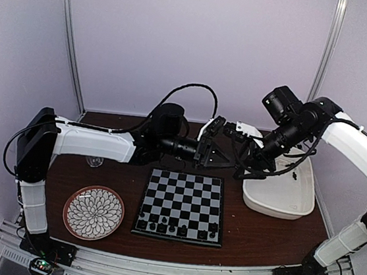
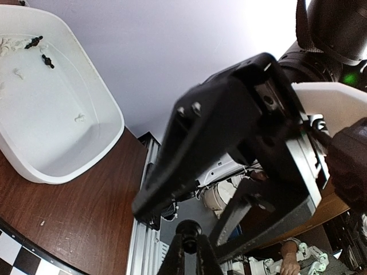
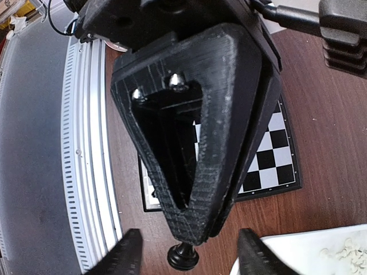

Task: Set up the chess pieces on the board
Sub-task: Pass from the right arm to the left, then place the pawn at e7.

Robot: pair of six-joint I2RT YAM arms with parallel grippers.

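I see one black chess piece [image 3: 183, 256] at the bottom centre of the right wrist view, pinched at the very tip of my left gripper [image 3: 194, 236], which is clenched on its upper part. Its long axis runs in line with that gripper, and its wider round end points to the bottom of the frame. My right gripper [image 3: 192, 254] is released; its fingers [image 3: 129, 258] flank the piece without touching it. In the top view this sits mid-frame, over the far edge of the board [image 1: 183, 200]. Other chess pieces [image 1: 153, 226] stand along the board's near row, the white tub [image 1: 282, 205] is to the right, and all of it rests on the brown surface [image 1: 258, 236].
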